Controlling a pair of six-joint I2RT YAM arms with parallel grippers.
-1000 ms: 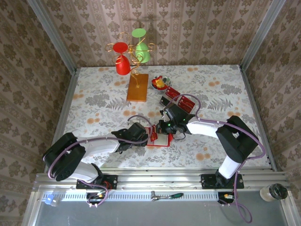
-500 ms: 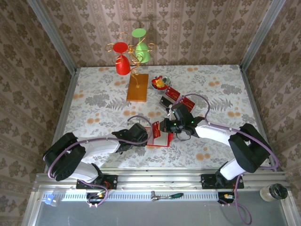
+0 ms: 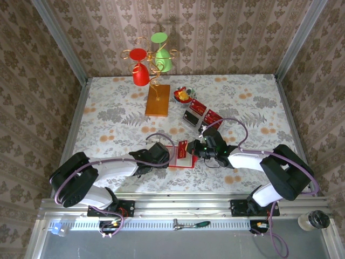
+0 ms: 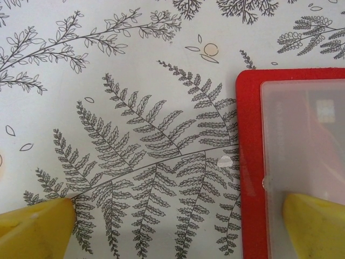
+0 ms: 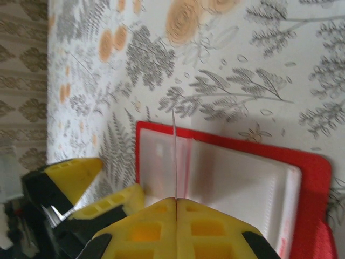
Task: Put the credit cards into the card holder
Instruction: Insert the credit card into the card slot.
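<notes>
Now | right gripper point(image 5: 176, 202) pinches credit card point(image 5: 174, 156) edge-on | over open card holder point(image 5: 315, 189)

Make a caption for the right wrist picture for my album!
The shut right claw holds a credit card edge-on over the open red card holder.

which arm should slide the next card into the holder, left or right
Right. The right gripper is shut on a credit card, held edge-on at the open card holder. The left gripper is open and empty, one finger over the holder, likely steadying it.
</notes>
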